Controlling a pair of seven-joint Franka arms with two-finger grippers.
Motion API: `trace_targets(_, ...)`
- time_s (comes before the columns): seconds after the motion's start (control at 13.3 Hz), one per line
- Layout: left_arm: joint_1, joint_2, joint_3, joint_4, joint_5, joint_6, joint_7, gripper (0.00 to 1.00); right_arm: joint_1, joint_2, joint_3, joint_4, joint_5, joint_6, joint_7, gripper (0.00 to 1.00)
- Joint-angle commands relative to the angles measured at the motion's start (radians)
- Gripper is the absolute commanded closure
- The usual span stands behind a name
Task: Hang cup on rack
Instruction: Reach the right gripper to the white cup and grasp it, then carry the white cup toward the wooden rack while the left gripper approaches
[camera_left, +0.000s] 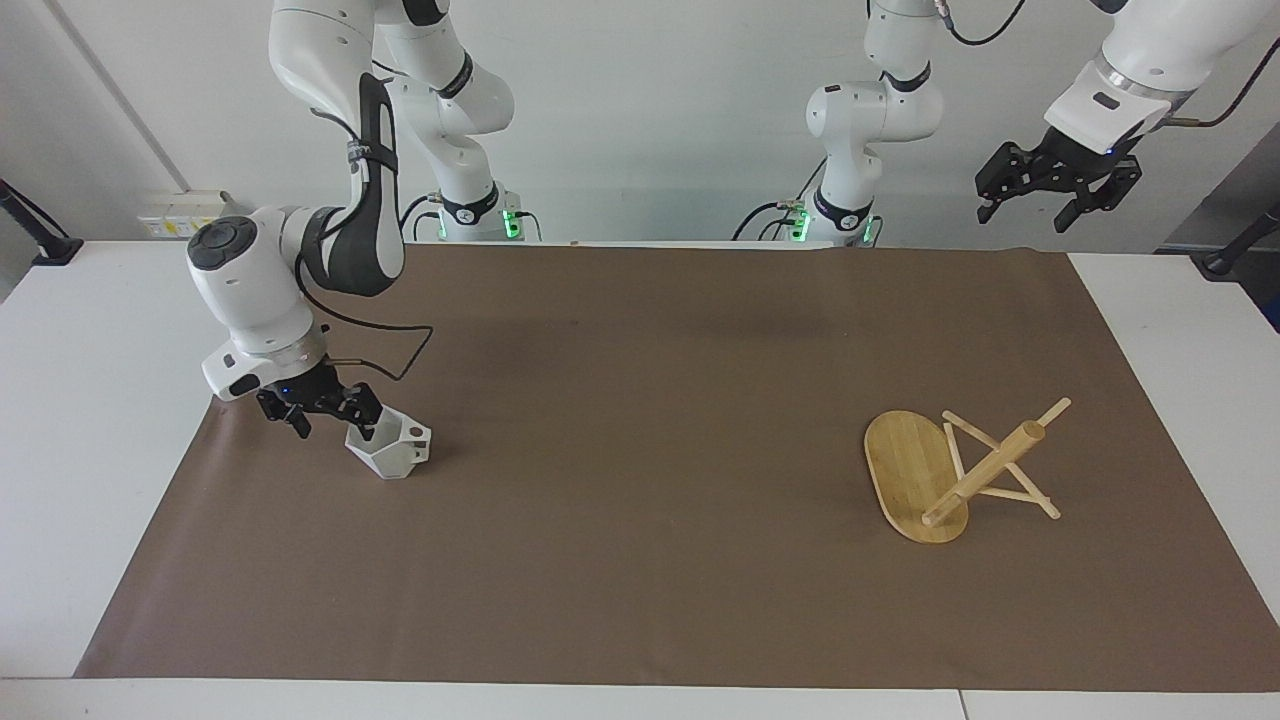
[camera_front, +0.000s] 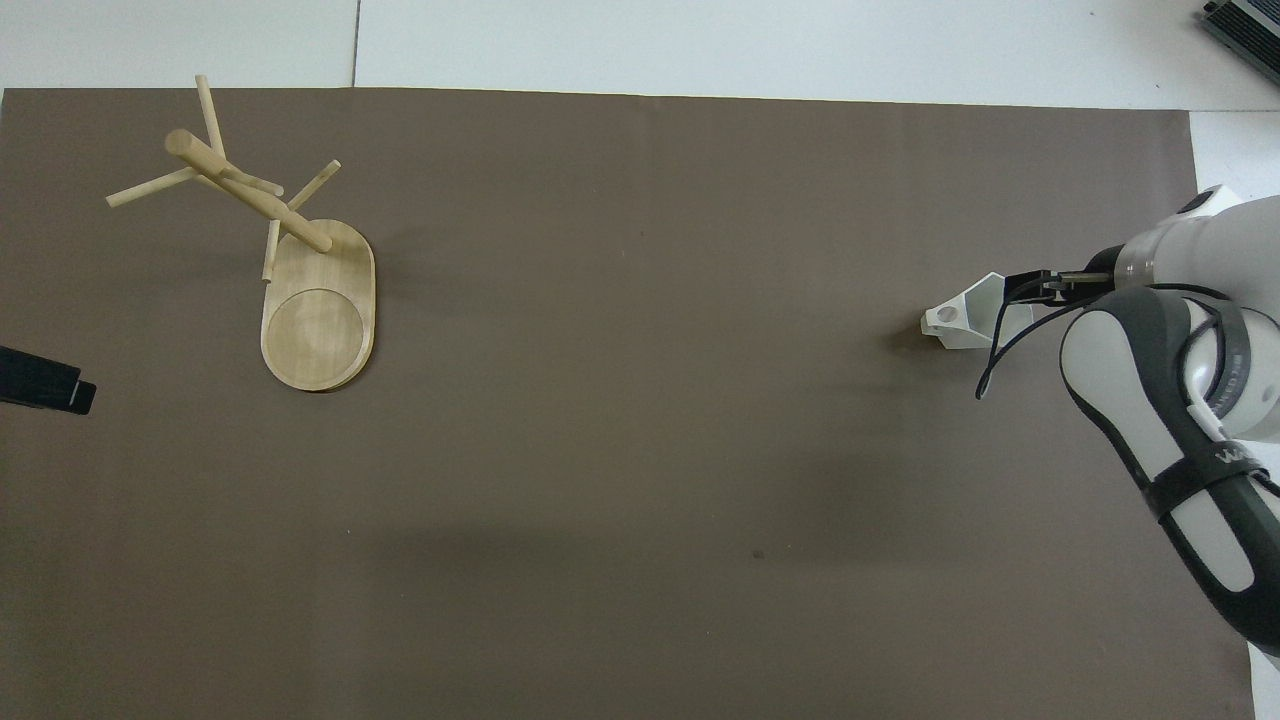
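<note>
The white faceted cup (camera_left: 397, 452) (camera_front: 958, 323) stands on the brown mat toward the right arm's end of the table, its handle pointing to the table's middle. My right gripper (camera_left: 335, 424) is open and down at the cup's rim, one finger at the cup's mouth and the other outside the wall. In the overhead view the right arm (camera_front: 1150, 360) covers part of the cup. The bamboo rack (camera_left: 935, 470) (camera_front: 305, 300) stands on its oval base toward the left arm's end, nothing on its pegs. My left gripper (camera_left: 1027, 210) waits open, high above the table's edge at that end.
The brown mat (camera_left: 640, 420) covers most of the white table (camera_left: 90, 400). A black cable loops from the right wrist (camera_left: 400, 345) well above the mat beside the cup. Between cup and rack lies only bare mat.
</note>
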Motion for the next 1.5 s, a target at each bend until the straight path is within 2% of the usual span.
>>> trace_targets(0.0, 0.0, -0.038, 0.0, -0.05, 0.016, 0.033, 0.007, 0.0, -0.004, 0.0, 0.008, -0.014, 0.018, 0.022, 0.019, 0.0)
trace_targets(0.08, 0.0, -0.04, 0.0, -0.053, 0.016, 0.042, 0.007, 0.0, -0.004, 0.0, 0.008, -0.014, 0.018, 0.022, 0.019, 0.0)
trace_targets(0.23, 0.0, -0.05, 0.0, -0.074, 0.016, 0.056, 0.005, 0.0, -0.004, 0.0, 0.008, -0.016, 0.018, 0.02, 0.021, 0.1)
trace_targets(0.45, 0.0, -0.05, 0.0, -0.076, 0.016, 0.056, 0.005, 0.0, -0.004, 0.0, 0.01, -0.016, 0.018, 0.02, 0.022, 0.29)
trace_targets(0.68, 0.0, -0.05, 0.0, -0.074, 0.016, 0.056, 0.004, 0.0, -0.004, 0.0, 0.011, -0.014, 0.018, 0.016, 0.022, 0.62)
trace_targets(0.9, 0.0, -0.05, 0.0, -0.076, 0.016, 0.056, 0.008, 0.0, -0.004, 0.0, 0.021, -0.014, 0.018, 0.014, 0.057, 0.82)
trace_targets(1.13, 0.001, -0.05, 0.0, -0.073, 0.016, 0.045, 0.008, 0.0, -0.004, 0.0, 0.027, -0.011, 0.018, 0.011, 0.062, 0.89)
trace_targets(1.35, 0.005, -0.05, 0.005, -0.073, 0.016, 0.048, 0.014, 0.0, -0.004, 0.0, 0.033, -0.008, 0.018, 0.011, 0.067, 1.0)
trace_targets(1.43, 0.006, -0.05, 0.005, -0.074, 0.016, 0.051, 0.016, 0.0, -0.004, 0.0, 0.033, -0.007, 0.019, 0.011, 0.067, 1.0)
